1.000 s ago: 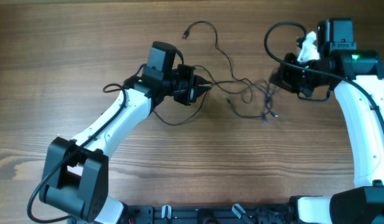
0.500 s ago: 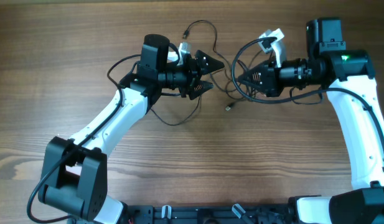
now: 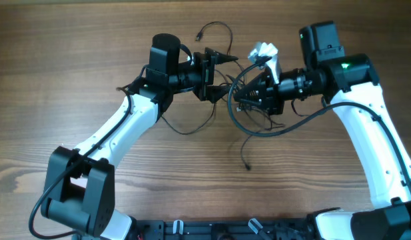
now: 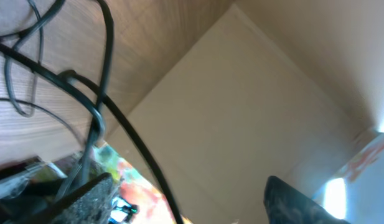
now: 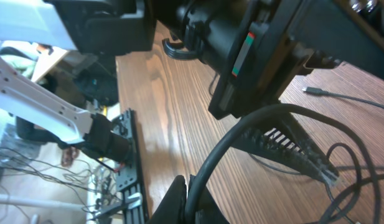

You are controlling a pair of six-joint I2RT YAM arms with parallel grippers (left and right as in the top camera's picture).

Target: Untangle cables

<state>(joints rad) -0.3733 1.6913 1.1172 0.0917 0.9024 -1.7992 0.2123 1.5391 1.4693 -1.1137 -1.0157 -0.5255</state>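
Brown wood-grain table [image 3: 72,40] filling the overhead view, black rail [image 3: 192,230] along its near edge, plain beige wall [image 4: 254,93] beyond, bright light [image 4: 383,121] at right, clutter [image 5: 30,180] past the table edge.

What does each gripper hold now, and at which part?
The right gripper pinches the cables mid-strand, away from any plug. The left gripper is open and holds nothing.

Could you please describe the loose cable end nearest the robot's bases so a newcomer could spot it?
On the wooden table, find the cables bunched between the left gripper and right gripper. One thin black strand trails from there toward the bases, ending in a small plug. It lies alone on bare wood; the other loose end curls beyond the grippers.
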